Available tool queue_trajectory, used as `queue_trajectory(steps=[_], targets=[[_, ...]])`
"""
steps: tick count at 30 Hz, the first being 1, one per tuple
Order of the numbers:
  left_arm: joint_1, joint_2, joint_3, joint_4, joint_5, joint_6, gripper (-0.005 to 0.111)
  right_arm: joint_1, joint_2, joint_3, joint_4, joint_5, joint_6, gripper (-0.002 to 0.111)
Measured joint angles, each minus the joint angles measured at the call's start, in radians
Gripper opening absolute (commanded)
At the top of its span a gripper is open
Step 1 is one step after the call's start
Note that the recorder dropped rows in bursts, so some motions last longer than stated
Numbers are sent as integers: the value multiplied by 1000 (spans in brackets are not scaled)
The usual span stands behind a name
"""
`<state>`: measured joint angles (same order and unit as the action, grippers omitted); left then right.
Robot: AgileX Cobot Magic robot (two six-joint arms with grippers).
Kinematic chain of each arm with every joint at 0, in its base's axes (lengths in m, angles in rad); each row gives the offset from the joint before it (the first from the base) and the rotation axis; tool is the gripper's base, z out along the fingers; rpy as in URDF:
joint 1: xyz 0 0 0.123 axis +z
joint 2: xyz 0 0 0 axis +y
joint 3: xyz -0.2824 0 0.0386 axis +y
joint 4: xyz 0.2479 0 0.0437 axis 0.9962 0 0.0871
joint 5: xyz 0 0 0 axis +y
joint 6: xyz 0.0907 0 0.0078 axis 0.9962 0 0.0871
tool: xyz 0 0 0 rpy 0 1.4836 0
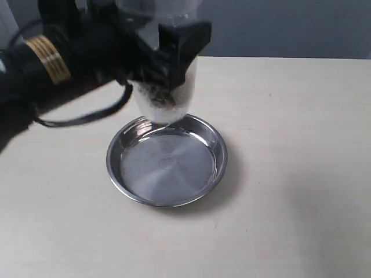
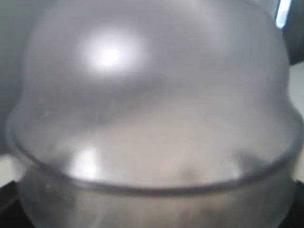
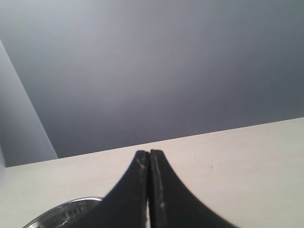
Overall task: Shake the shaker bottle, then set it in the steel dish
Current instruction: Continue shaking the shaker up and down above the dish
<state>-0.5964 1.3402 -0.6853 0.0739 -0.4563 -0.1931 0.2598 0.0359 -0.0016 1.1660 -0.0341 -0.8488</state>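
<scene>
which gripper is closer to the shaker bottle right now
Left. The left gripper grips the shaker bottle at the steel dish's rim. The right gripper is shut, empty, out of the exterior view, and its wrist view shows no bottle.

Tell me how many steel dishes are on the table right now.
1. The steel dish sits mid-table, with the shaker bottle held over its far rim. The left arm hides part of the table, so another could be out of sight.
</scene>
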Motion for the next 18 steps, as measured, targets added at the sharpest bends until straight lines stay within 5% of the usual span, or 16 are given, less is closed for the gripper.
queue_trajectory(steps=[3, 8, 14, 18], targets=[[9, 100, 80, -30, 68, -60, 0, 0, 0, 0, 0, 0, 0, -1], [-11, -57, -47, 102, 98, -63, 0, 0, 0, 0, 0, 0, 0, -1], [-7, 31, 48, 34, 62, -75, 0, 0, 0, 0, 0, 0, 0, -1], [-29, -62, -42, 108, 93, -79, 0, 0, 0, 0, 0, -2, 0, -1]])
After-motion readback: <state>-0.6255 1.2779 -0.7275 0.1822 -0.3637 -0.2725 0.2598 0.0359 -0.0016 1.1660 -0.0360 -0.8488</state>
